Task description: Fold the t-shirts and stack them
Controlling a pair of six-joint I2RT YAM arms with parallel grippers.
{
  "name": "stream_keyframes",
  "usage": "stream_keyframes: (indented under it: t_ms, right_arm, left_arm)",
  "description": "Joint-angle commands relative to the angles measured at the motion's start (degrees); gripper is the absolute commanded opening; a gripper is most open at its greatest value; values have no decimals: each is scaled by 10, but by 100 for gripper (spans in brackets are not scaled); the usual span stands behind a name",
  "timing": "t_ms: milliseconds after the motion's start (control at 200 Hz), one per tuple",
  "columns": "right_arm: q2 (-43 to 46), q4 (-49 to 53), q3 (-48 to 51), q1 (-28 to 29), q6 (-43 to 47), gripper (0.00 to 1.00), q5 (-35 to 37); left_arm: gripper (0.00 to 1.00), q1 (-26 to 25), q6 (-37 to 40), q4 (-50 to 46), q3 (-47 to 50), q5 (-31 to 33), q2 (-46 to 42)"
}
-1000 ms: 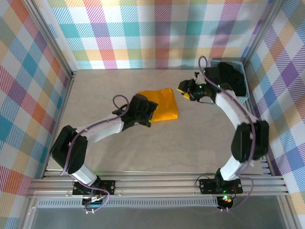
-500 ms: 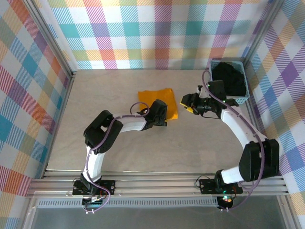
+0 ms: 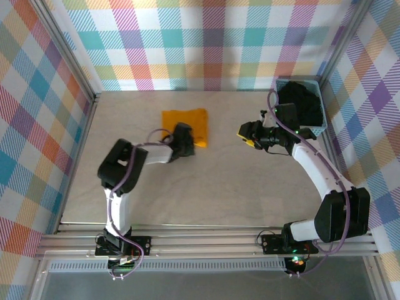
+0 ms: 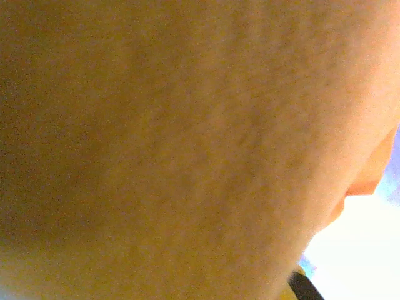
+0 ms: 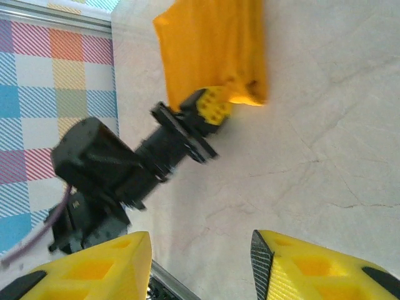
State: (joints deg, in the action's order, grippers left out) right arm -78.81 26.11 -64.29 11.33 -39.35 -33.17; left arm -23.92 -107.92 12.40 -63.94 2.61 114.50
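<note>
folded orange t-shirt (image 3: 184, 122) lying crosswise, left gripper (image 5: 214, 107) clamping its near edge, right gripper (image 5: 200, 244) spread apart

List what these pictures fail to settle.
- Left pincer grip: in the top view its own wrist covers the tips; in the left wrist view the shirt is a blur against the lens.
- Black garment in the basket: top view, a dark heap with unreadable folds, partly behind the right arm.
- Shirt's far end: right wrist view, cut off by the top edge.

The shirt (image 3: 187, 120) lay on the bench (image 3: 219, 187) near eleven o'clock. At two o'clock, the black garment (image 3: 300, 103) sat in the basket (image 3: 300, 79).
</note>
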Motion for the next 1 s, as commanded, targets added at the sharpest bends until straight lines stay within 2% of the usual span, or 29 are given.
stream_keyframes:
  t_ms: [0, 75, 125, 225, 330, 450, 625, 900, 930, 995]
  right_arm:
    - [-4, 10, -12, 3, 10, 47, 5]
    - [-4, 9, -7, 3, 5, 47, 8]
    - [-7, 9, -6, 3, 3, 47, 12]
    - [-14, 7, -9, 3, 1, 46, 15]
    - [-29, 0, -22, 3, 0, 46, 13]
    - [-51, 2, -47, 3, 2, 46, 11]
    - [-80, 16, -84, 2, 10, 46, 9]
    - [-87, 10, -97, 3, 18, 46, -1]
    - [-81, 2, -94, 3, 18, 47, -1]
    - [-58, -33, -80, 3, 16, 47, 4]
  left_arm:
    - [0, 129, 155, -52, 3, -50, -20]
    - [0, 210, 291, -98, -77, -157, 28]
    - [0, 246, 366, -149, -137, -199, 60]
    - [0, 302, 484, -245, -242, -217, 115]
    - [0, 340, 592, -353, -371, -239, 186]
    - [0, 359, 696, -480, -490, -203, 239]
    - [0, 382, 738, -517, -520, -186, 258]
    - [0, 376, 718, -502, -549, -205, 274]
    - [5, 373, 712, -497, -545, -202, 267]
    - [30, 367, 697, -477, -522, -191, 238]
